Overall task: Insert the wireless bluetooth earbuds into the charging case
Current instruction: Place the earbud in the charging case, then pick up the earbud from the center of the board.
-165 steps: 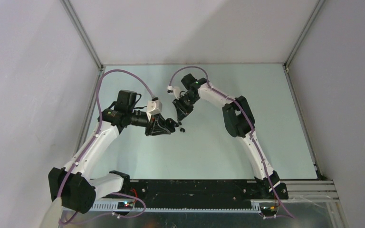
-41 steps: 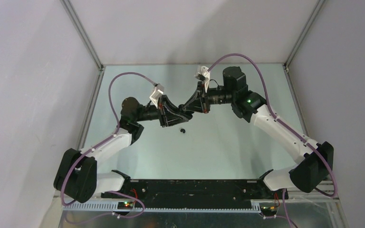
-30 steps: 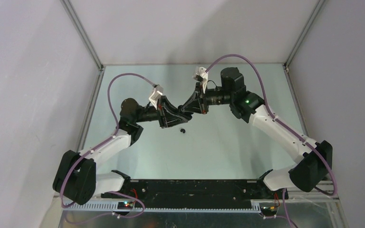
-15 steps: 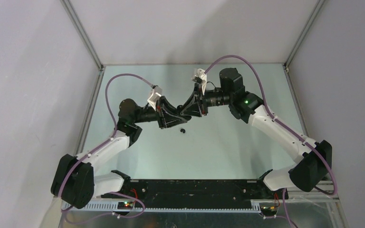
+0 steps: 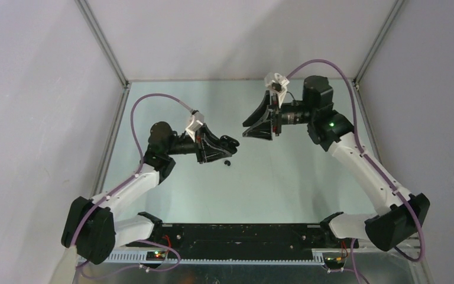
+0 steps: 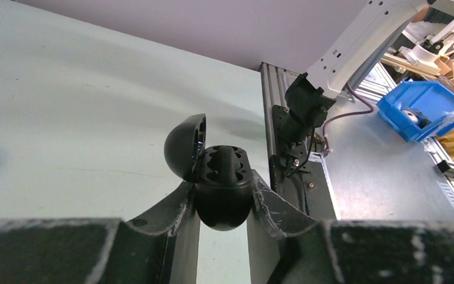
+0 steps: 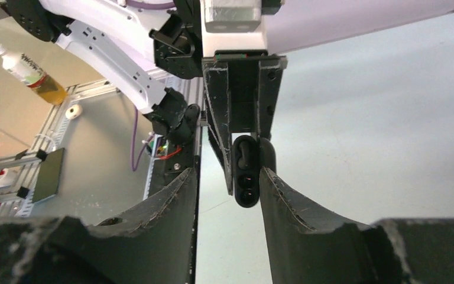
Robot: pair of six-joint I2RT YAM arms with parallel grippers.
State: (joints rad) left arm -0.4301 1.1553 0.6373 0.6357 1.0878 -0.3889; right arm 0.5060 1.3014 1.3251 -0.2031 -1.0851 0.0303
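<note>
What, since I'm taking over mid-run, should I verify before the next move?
1. Case gripped by left pincer: ok, clamped on both sides.
2. Lid open: ok, swung back.
3. Right pincer open and empty: ok.
4. Right pincer apart from the case: ok, a gap shows from above.
5. Next earbud in sight: ok, a black one lies on the table near the left pincer.
6. Earbuds seated in the case: cannot tell, black on black.

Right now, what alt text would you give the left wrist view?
The left gripper clamps a round black charging case, its lid hinged open to the left and its dark moulded recesses facing the camera. Behind it lie a pale green table, an arm base and a blue bin.
</note>
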